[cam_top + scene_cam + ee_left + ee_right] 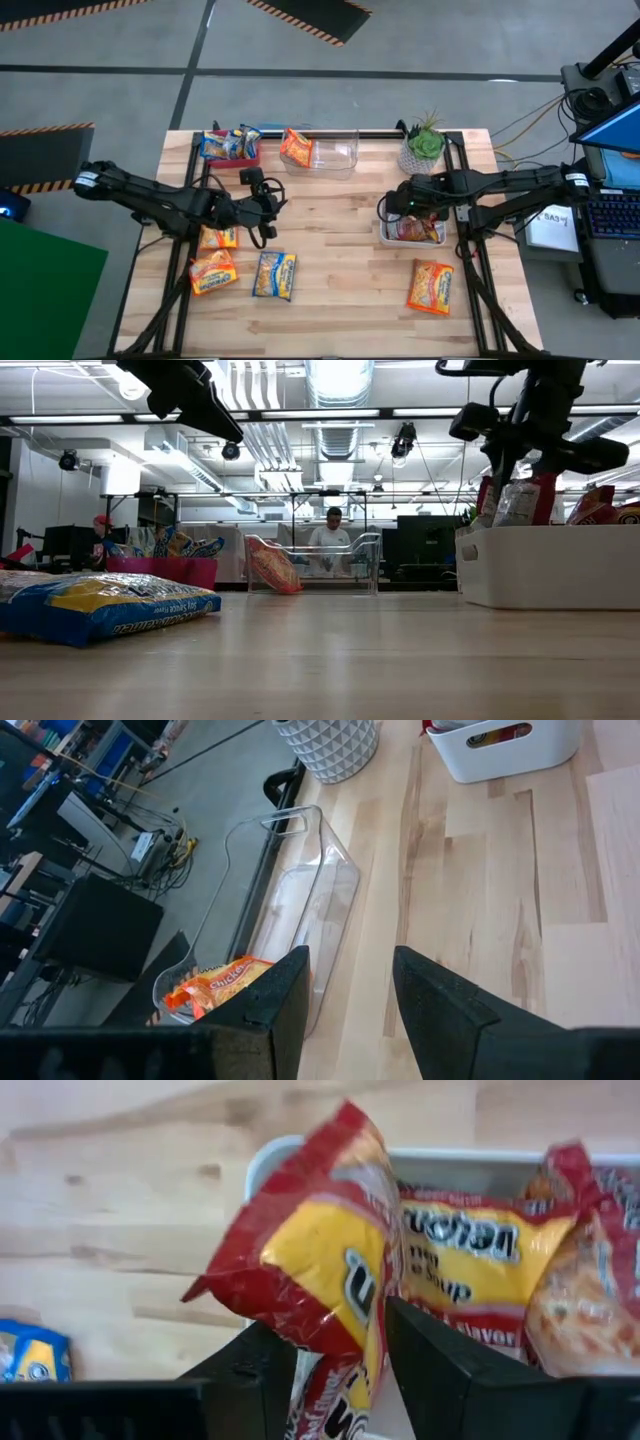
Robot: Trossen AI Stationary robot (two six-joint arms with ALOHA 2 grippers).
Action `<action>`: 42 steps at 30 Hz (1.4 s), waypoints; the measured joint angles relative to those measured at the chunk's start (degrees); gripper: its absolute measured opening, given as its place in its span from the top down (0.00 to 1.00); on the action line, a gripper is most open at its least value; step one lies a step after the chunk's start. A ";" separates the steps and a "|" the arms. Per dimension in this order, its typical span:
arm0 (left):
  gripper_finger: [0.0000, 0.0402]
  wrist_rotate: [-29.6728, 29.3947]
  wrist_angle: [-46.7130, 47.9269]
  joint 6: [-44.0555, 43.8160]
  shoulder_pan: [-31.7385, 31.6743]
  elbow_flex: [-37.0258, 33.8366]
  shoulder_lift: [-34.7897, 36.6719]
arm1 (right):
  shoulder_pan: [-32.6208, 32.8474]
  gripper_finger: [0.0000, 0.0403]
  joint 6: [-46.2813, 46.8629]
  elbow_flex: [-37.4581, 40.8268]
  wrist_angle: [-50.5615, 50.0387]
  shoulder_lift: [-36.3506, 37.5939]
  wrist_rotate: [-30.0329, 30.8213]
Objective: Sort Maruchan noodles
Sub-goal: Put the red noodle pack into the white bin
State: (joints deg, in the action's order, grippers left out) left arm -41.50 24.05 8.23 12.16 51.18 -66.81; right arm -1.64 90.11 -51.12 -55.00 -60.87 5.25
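Observation:
Maruchan packets lie flat on the table's near-left part: two orange-marked ones [218,237] [212,271] and a blue one [274,275]. Another orange one [430,286] lies near right. Blue packets sit in a pink bin [230,147]. An orange packet [215,985] leans inside a clear bin [325,152]. Red packets [470,1255] fill a white bin [384,236]. My right gripper [340,1350] is over that bin's left end, shut on a red-marked packet [320,1270]. My left gripper [350,980] hovers open above the table's middle-left [268,205], holding nothing. My right gripper pinches the red-marked packet between its two fingers, at one end of the packet [335,1342]. The fingers come from above, pointing down. The packet hangs below them [515,500] over the white bin's left end; I cannot tell whether its lower end touches the packets inside.
A potted green plant [422,148] stands at the far right, just beyond the white bin. The pink and clear bins line the far edge. Bare wood shows in the table's middle and near middle. People show in the room beyond the table [330,540].

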 joint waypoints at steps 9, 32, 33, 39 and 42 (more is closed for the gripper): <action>0.68 0.00 0.00 0.03 0.00 0.00 0.00 | -3.39 0.75 -7.33 -0.87 0.05 -0.04 2.31; 0.68 0.00 -0.02 0.04 0.00 0.00 0.02 | -3.77 0.98 -25.78 -0.30 7.34 -17.17 0.95; 0.68 0.00 -0.02 0.04 0.00 0.00 0.02 | -3.77 0.98 -26.18 -0.22 7.80 -17.31 0.95; 0.68 0.00 -0.02 0.04 -0.01 0.00 0.02 | -3.77 0.96 -25.71 -0.10 8.60 -16.41 1.19; 0.68 0.00 -0.02 0.04 -0.01 0.00 0.02 | -3.82 0.91 -25.19 -0.08 8.54 -15.39 1.21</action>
State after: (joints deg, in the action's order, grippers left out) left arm -41.50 24.03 8.27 12.15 51.18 -66.78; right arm -5.45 64.92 -51.20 -46.46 -76.26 6.46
